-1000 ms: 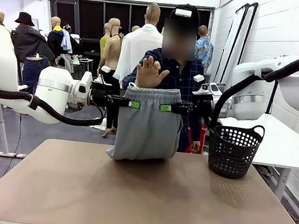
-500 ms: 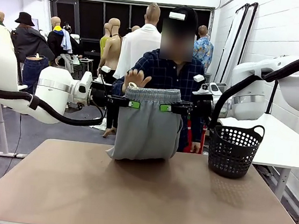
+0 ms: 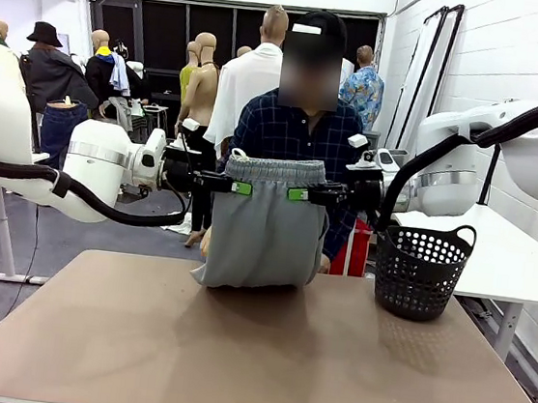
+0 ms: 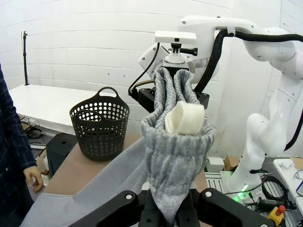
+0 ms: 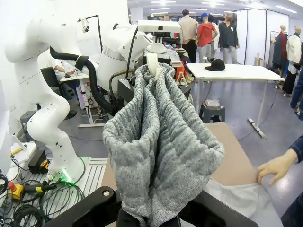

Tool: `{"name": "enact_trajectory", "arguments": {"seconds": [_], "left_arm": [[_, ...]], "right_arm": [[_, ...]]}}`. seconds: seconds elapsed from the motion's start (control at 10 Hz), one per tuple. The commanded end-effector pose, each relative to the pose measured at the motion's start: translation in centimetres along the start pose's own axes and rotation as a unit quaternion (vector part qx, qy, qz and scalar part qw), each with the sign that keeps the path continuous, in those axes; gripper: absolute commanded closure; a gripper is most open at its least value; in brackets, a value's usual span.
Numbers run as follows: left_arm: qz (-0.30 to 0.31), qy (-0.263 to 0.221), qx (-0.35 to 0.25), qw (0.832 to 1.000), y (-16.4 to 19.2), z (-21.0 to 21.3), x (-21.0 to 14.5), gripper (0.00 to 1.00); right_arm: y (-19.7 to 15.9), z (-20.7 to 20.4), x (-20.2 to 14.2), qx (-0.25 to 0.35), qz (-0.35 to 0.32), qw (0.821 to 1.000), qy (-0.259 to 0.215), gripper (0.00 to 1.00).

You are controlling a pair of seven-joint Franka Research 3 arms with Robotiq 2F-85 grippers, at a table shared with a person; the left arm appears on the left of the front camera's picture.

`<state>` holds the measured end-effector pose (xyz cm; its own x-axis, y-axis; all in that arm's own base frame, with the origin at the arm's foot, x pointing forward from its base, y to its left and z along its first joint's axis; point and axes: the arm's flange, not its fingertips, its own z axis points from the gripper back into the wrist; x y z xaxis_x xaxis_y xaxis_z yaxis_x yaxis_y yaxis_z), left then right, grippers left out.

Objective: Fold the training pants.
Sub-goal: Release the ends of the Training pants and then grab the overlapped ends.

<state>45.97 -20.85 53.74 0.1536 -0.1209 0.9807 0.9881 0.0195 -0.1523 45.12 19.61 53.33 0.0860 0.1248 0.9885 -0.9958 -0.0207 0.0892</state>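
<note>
We hold the training pants [image 3: 260, 235] by the waistband [image 3: 274, 170], left gripper [image 3: 241, 188] and right gripper [image 3: 297, 194] both clenched on it, left of the black basket [image 3: 422, 270]

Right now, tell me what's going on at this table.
The left arm and right arm hold the grey training pants up between them, jaws shut on opposite ends of the waistband. The pants hang down to the far edge of the table, and fabric trails there beside the hand of the person standing behind. A black basket sits on the robot's right. No fold shows yet.
</note>
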Motion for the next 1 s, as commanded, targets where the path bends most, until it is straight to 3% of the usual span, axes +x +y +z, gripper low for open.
{"name": "enact_trajectory", "arguments": {"seconds": [0.0, 0.9], "left_arm": [[-0.006, 0.001, 0.005, 1.0, -0.11, -0.01, 0.28, 1.0], [-0.006, 0.001, 0.005, 1.0, -0.11, -0.01, 0.28, 1.0]], "right_arm": [[0.13, 0.05, 0.15, 0.005, 0.001, 1.0, -0.003, 1.0], [0.13, 0.05, 0.15, 0.005, 0.001, 1.0, -0.003, 1.0]]}}
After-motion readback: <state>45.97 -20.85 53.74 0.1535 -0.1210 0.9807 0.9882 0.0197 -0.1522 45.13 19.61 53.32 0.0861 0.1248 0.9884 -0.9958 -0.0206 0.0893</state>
